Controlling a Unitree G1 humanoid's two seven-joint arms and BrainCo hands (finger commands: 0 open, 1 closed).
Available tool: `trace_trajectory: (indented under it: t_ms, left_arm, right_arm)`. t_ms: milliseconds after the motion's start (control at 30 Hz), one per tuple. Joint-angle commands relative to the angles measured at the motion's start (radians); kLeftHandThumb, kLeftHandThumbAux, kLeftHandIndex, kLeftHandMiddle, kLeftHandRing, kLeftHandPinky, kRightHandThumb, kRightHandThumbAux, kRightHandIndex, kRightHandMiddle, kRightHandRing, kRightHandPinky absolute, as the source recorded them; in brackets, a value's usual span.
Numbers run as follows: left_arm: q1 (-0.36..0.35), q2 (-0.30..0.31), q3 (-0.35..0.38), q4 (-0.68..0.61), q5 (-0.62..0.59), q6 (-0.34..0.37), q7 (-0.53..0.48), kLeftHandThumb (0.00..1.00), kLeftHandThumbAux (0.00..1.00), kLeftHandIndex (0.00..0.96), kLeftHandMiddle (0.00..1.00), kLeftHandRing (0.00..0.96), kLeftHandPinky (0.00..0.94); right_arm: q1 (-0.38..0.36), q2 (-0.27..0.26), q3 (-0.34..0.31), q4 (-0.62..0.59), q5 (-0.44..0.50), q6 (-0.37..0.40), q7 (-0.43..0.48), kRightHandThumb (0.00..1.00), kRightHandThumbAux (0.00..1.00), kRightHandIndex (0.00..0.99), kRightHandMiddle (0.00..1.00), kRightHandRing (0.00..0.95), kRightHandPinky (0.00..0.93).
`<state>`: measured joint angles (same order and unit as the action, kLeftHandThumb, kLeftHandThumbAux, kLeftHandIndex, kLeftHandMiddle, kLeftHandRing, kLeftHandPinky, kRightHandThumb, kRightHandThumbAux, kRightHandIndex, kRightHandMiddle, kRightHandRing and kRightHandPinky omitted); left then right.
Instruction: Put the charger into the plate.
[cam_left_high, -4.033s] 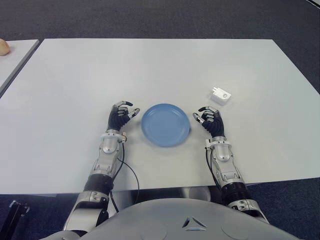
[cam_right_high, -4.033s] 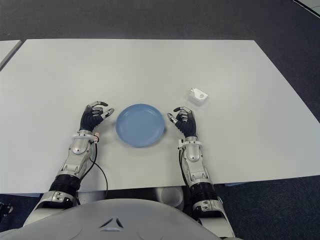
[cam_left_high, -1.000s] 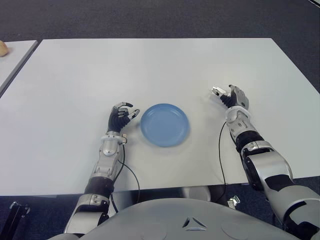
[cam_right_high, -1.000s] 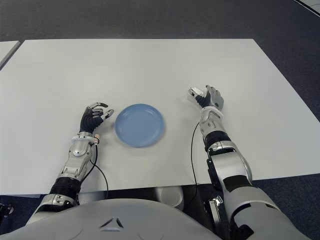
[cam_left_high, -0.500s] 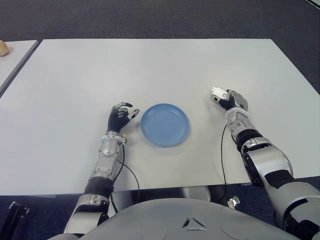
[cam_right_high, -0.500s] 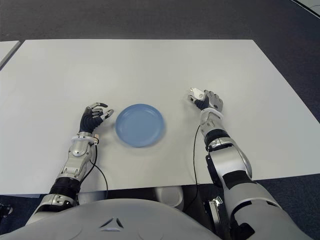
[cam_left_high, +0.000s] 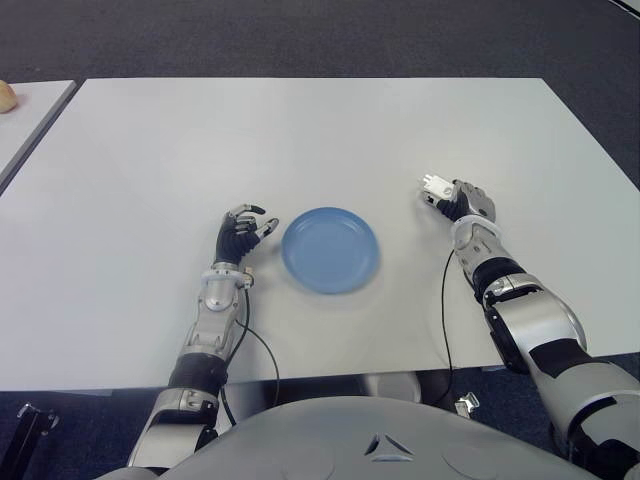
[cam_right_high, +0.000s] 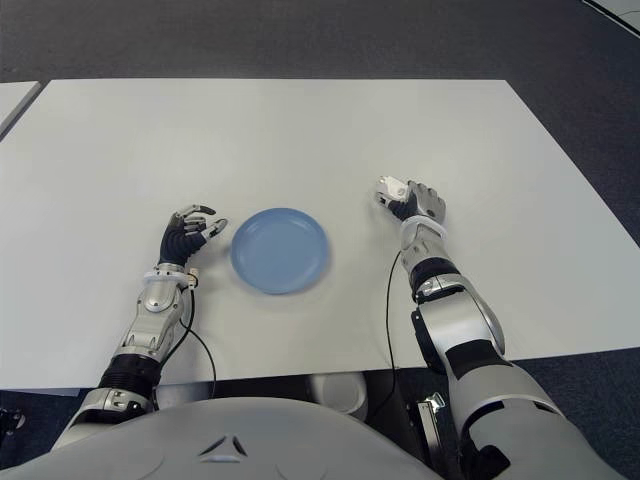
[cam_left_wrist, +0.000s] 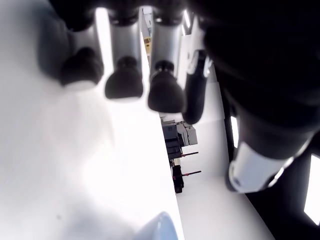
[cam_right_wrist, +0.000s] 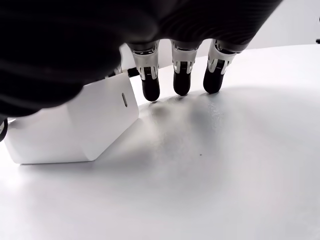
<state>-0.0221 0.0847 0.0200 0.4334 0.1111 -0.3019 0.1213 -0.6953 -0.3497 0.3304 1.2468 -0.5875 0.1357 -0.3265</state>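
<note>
While my right hand (cam_left_high: 470, 205) sits out on the table (cam_left_high: 300, 140), well to the right of the plate (cam_left_high: 329, 249), I see its fingers (cam_right_wrist: 150, 80) by the charger (cam_right_wrist: 75, 125), which seems to rest on the tabletop, though I cannot tell whether they grip it. My left hand (cam_left_high: 240, 232) shows just left of the plate, fingers loosely bent and holding nothing.

The right hand (cam_left_high: 468, 203) is just beside the charger (cam_left_high: 433, 185); whether its fingers (cam_right_wrist: 150, 89) are gripping it is staying unclear.
</note>
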Motion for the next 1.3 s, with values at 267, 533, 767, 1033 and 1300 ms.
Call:
trace_trajectory:
  t_ms: [267, 533, 767, 1033, 1300]
  left_arm:
    - [0.011, -0.004, -0.002, -0.016, 0.016, 0.032, 0.013, 0.705, 0.721, 0.436, 0.825, 0.836, 0.838]
    - [0.011, -0.005, -0.001, -0.02, 0.016, 0.04, 0.013, 0.706, 0.72, 0.437, 0.823, 0.836, 0.839]
    - [0.008, -0.003, 0.002, -0.009, 0.013, 0.029, 0.011, 0.705, 0.72, 0.436, 0.827, 0.836, 0.835]
    - [0.008, -0.005, 0.006, -0.007, 0.007, 0.032, 0.011, 0.703, 0.721, 0.436, 0.823, 0.831, 0.829]
    - [0.011, -0.006, 0.009, -0.017, 0.009, 0.041, 0.015, 0.704, 0.721, 0.436, 0.823, 0.828, 0.821]
  right_arm:
    - [0.088, 0.047, 0.066, 0.048, -0.022, 0.047, 0.053, 0.601, 0.236, 0.0, 0.0, 0.0, 0.0]
    - [0.108, 0.057, 0.097, 0.053, -0.039, 0.068, 0.028, 0.615, 0.27, 0.0, 0.0, 0.0, 0.0]
    - [0.12, 0.062, 0.103, 0.06, -0.04, 0.076, -0.014, 0.645, 0.353, 0.0, 0.0, 0.0, 0.0]
    - [0.123, 0.064, 0.094, 0.07, -0.03, 0.077, -0.046, 0.658, 0.454, 0.0, 0.0, 0.0, 0.0]
    - [0.132, 0.053, 0.063, 0.081, -0.002, 0.042, -0.093, 0.623, 0.586, 0.013, 0.009, 0.0, 0.034]
